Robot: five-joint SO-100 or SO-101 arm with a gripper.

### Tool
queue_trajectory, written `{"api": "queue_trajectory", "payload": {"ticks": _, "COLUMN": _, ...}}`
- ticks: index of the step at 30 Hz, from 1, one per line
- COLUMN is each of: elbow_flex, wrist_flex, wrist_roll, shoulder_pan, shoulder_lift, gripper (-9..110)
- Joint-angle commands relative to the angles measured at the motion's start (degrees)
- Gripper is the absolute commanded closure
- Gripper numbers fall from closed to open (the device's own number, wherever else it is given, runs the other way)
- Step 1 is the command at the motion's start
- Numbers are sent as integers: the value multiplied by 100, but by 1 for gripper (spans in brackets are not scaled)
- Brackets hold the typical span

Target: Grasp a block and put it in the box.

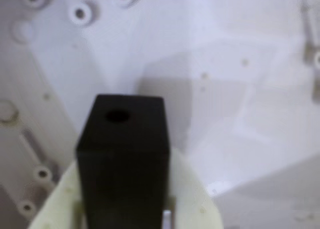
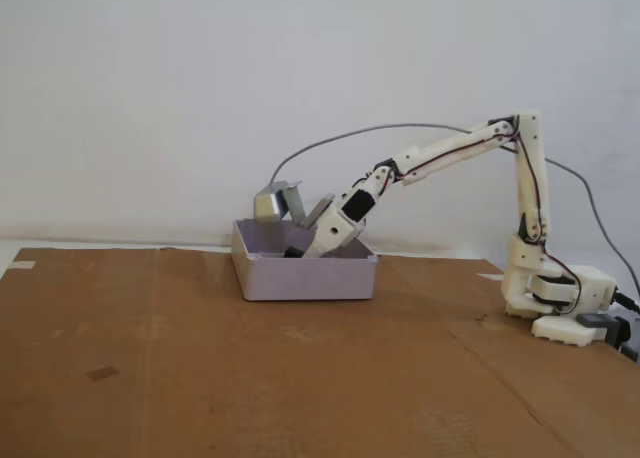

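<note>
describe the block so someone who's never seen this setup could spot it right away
On the brown cardboard, find the pale lavender-grey box into which the white arm reaches. The block sits in the claw inside that box. It is the only matte black piece there: small, brick-shaped, with a round hole in its end face in the wrist view.

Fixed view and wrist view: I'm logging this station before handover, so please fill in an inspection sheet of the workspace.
Surface: brown cardboard sheet, a small dark mark on it.
Job's things: black block held inside the box; box sits on the cardboard.
Clutter: nothing seen.
Grippers: gripper reaching into the box, shut on the block.
Cables: grey cable arcing to the wrist camera; another behind the base.
Surroundings: plain white wall.
</note>
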Motion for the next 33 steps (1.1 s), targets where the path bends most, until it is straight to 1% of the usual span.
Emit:
{"api": "queue_trajectory", "payload": {"ticks": 1, "elbow_flex": -229, "wrist_flex": 404, "wrist_roll": -53, "shoulder_pan": 255, "shoulder_lift": 1187, "gripper": 101}}
{"api": "queue_trajectory", "payload": {"ticks": 8, "elbow_flex": -237, "wrist_flex": 431, "wrist_roll": -62, "shoulder_pan": 554, "shoulder_lift": 1310, "gripper": 101}}
{"api": "queue_trajectory", "payload": {"ticks": 33, "elbow_flex": -149, "wrist_flex": 422, "wrist_roll": -62, "shoulder_pan": 483, "shoulder_lift": 1283, "gripper": 101}}
